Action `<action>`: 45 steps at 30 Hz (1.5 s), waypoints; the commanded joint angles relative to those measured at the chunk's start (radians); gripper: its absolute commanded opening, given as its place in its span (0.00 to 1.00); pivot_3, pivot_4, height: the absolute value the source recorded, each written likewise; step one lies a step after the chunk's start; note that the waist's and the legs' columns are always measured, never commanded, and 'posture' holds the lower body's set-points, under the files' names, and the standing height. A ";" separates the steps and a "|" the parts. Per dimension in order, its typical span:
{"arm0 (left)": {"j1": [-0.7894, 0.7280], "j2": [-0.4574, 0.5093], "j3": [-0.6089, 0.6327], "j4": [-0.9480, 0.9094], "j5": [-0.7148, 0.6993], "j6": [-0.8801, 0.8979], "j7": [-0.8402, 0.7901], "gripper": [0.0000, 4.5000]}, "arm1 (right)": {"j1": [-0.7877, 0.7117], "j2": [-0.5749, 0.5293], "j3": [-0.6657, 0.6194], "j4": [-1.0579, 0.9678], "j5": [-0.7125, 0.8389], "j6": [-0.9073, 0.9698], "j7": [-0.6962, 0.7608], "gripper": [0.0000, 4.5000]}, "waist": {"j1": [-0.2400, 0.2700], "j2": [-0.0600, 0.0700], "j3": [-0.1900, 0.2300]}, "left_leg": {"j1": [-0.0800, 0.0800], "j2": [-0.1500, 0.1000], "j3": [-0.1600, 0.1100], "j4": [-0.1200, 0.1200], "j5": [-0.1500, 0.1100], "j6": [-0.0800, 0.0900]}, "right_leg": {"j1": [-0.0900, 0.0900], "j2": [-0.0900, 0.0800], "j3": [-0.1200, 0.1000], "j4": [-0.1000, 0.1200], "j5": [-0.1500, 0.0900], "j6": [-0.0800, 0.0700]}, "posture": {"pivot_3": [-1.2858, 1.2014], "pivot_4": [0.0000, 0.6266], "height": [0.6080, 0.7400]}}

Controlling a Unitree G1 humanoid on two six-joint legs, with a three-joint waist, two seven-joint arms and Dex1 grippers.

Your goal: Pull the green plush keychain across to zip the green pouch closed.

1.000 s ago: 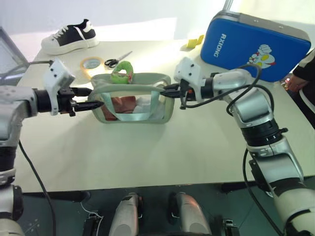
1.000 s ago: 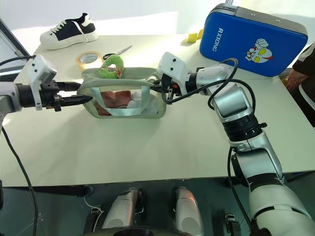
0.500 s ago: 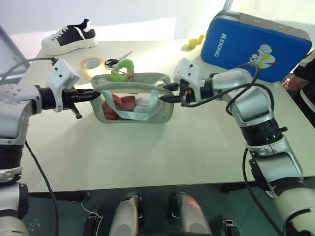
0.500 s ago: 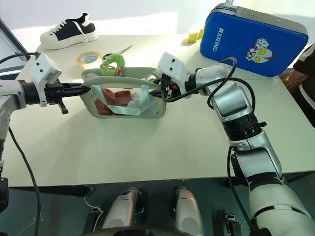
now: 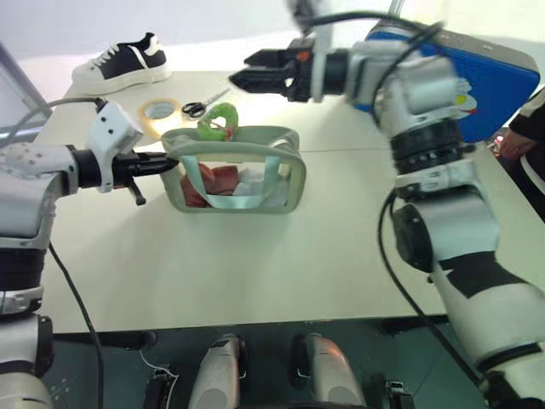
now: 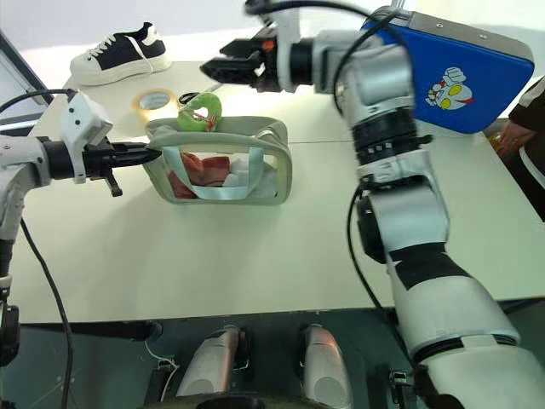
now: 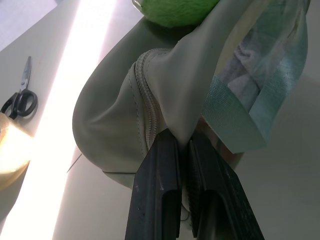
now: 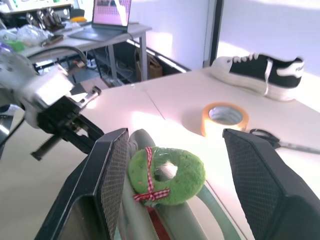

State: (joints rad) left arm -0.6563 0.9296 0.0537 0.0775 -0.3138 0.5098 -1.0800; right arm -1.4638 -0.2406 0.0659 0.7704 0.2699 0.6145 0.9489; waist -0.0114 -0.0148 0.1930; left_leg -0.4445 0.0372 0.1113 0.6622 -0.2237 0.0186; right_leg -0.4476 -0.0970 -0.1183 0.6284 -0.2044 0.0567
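Keychain [image 8: 166,174] sitting on top of pouch [image 5: 236,170], mid-table. Left gripper [image 5: 169,161] clamped shut on pouch's end fabric. Right gripper [image 5: 240,71] hanging above keychain, fingers spread wide, holding nothing.

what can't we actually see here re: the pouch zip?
- Zipper pull and cord: hidden under the lime-green fuzzy plush ring keychain, right wrist view.
- Pale sage-green clear-sided pouch: how far the zip is closed; head views too small.
- Pouch's far end: beyond the frame edge, left wrist view.

No text can be read on the blue case [image 6: 460,72].
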 commanded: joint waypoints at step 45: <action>-0.019 -0.023 -0.013 -0.057 -0.005 0.010 0.009 0.00 | 0.728 -0.018 0.106 -0.403 -0.380 -0.173 -0.434 0.01 | -0.009 0.001 0.001 | 0.002 0.002 0.000 0.000 0.002 0.000 | 0.001 0.004 0.002 0.001 0.000 0.001 | 0.52 0.24 1.00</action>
State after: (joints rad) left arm -0.6570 0.9039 0.0369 0.0300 -0.3168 0.5337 -1.0691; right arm -0.7220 -0.2775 0.1791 0.3763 -0.1412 0.4094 0.5200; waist -0.0206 -0.0139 0.1936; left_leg -0.4420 0.0394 0.1116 0.6621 -0.2221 0.0191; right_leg -0.4460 -0.0935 -0.1166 0.6292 -0.2047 0.0580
